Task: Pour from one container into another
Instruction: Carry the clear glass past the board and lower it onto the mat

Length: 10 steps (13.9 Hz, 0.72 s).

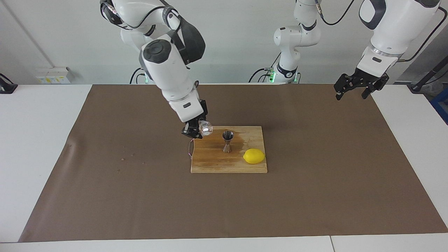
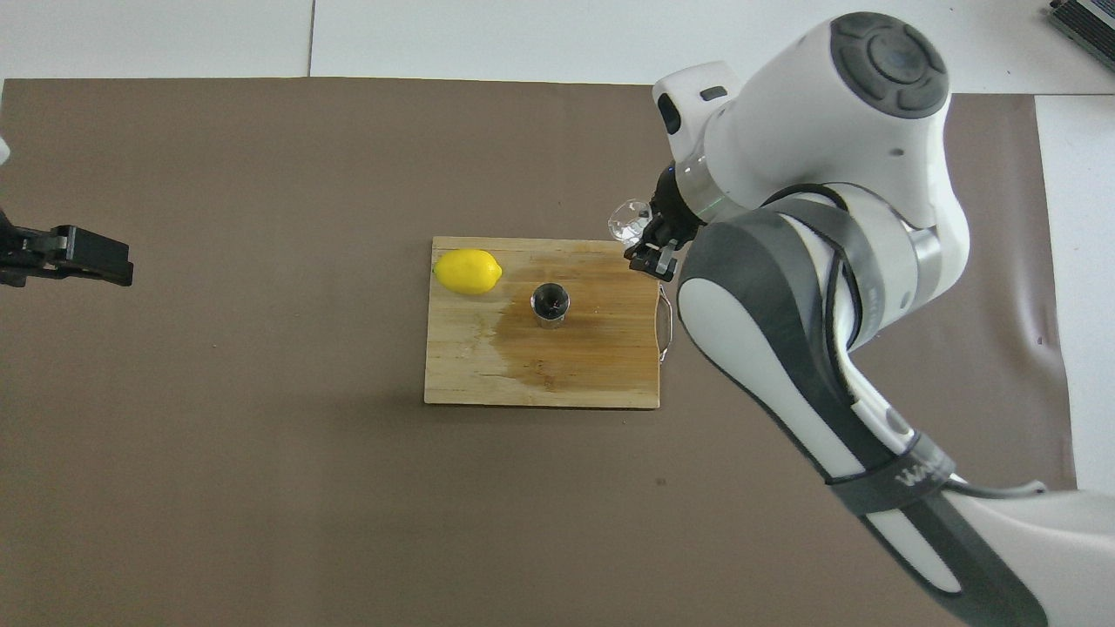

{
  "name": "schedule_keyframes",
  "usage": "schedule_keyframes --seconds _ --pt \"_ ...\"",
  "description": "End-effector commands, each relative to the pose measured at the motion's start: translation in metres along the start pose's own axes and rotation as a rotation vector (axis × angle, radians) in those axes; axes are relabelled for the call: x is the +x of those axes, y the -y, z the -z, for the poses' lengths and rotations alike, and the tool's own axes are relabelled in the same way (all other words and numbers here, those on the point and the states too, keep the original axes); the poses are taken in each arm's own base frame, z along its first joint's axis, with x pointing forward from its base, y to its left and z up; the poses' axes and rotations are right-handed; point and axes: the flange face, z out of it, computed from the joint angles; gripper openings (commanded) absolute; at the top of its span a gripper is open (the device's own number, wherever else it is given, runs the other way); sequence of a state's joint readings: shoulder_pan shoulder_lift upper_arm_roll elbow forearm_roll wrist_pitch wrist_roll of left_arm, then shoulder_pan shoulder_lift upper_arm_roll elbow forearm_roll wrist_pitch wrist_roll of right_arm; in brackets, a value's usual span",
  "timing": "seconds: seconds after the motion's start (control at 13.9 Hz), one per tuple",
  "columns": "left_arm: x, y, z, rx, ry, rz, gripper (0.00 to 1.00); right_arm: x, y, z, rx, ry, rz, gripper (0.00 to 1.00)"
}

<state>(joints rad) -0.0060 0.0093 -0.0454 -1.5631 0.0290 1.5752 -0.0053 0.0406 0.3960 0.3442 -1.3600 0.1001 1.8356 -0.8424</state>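
One slip risks everything: the right gripper [image 1: 194, 131], clenched on the tilted glass cup [image 1: 205, 128] at the jigger's [image 1: 227, 141] ten o'clock, could drop it; the left gripper [image 1: 352, 86] waits, released.

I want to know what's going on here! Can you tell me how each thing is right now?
Glass cup: held up in the air, tipped on its side, over the board's edge.
Jigger: standing upright on the board, nothing touching it.
Lemon: lying on the board beside the jigger.
Board: flat on the table, with a wet stain.
Right gripper: shut on the glass cup.
Left gripper: open, empty, waiting over the table's left side.
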Motion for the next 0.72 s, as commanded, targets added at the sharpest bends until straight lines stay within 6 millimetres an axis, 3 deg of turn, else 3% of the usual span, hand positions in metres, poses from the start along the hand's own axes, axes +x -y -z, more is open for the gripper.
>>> schedule_keyframes --seconds 0.0,0.29,0.65 --pt "-0.008 0.002 0.003 -0.002 0.003 0.013 1.00 -0.048 -0.030 0.008 -0.006 -0.031 -0.013 0.00" --pt "-0.008 0.002 0.003 -0.002 0.003 0.013 1.00 -0.152 -0.080 0.006 -0.037 -0.197 -0.079 0.00" --pt "-0.008 0.002 0.003 -0.002 0.003 0.013 1.00 -0.267 -0.105 -0.024 -0.029 -0.348 0.001 0.00"
